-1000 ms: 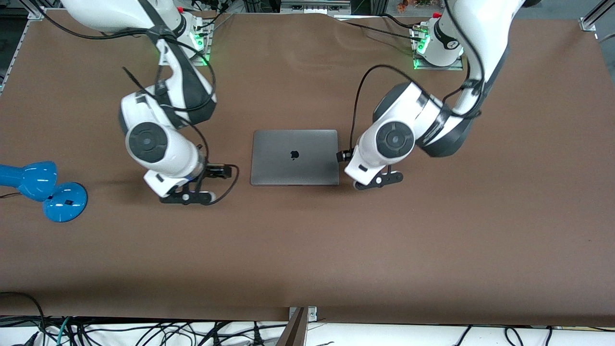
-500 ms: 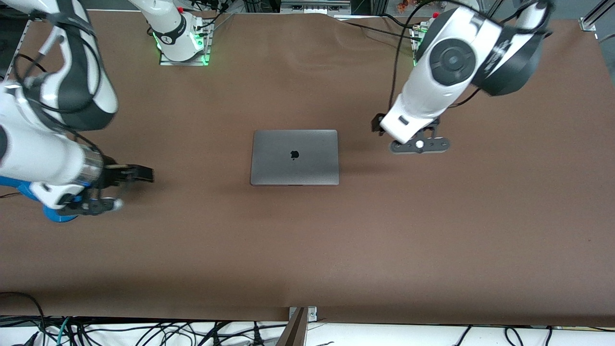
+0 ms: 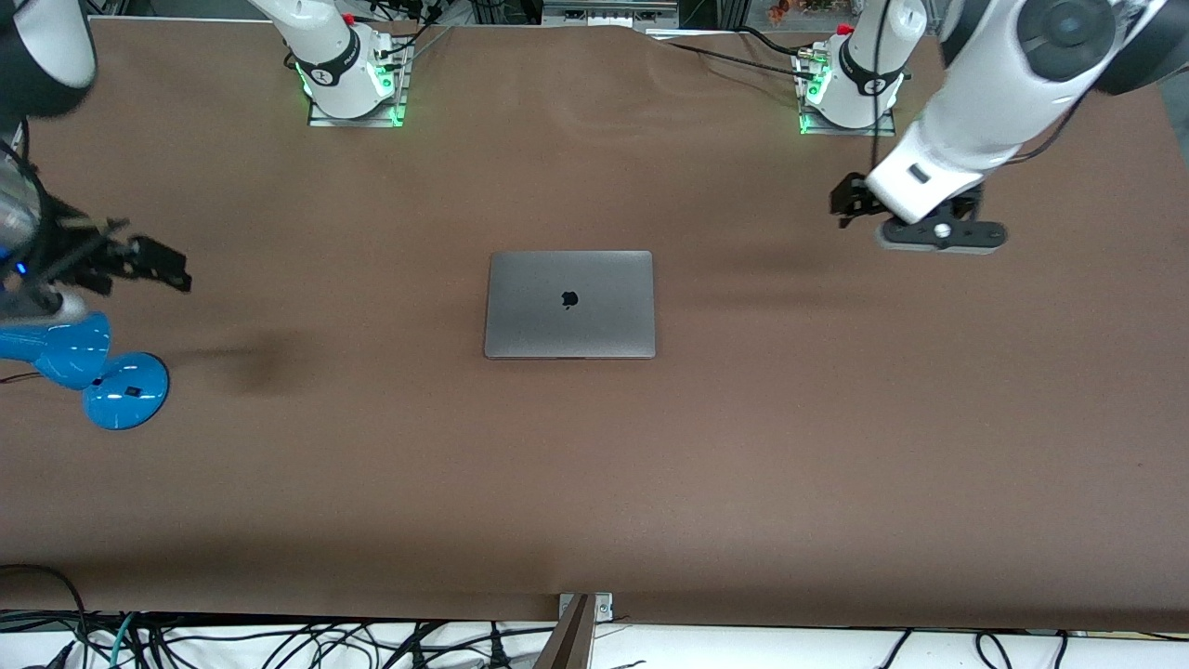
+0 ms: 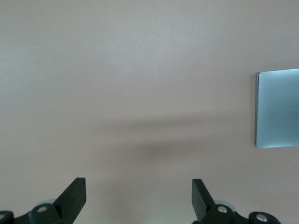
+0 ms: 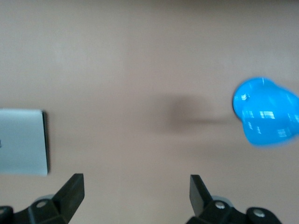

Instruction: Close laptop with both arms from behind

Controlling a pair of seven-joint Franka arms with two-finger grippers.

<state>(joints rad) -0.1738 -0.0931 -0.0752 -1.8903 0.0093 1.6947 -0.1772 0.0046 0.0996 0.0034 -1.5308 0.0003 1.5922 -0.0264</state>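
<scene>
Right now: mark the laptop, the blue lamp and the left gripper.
laptop [image 3: 569, 303]: front view, middle of the shut lid.
blue lamp [image 3: 125, 390]: front view, round base.
left gripper [image 4: 138, 198]: left wrist view, midway between its open fingertips.

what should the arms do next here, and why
Probably nothing more on the laptop: it lies flat on the table, lid down with the logo up. The left gripper and the right gripper are both open, up over bare table toward their own ends, so parking clear seems the sensible small move.
</scene>
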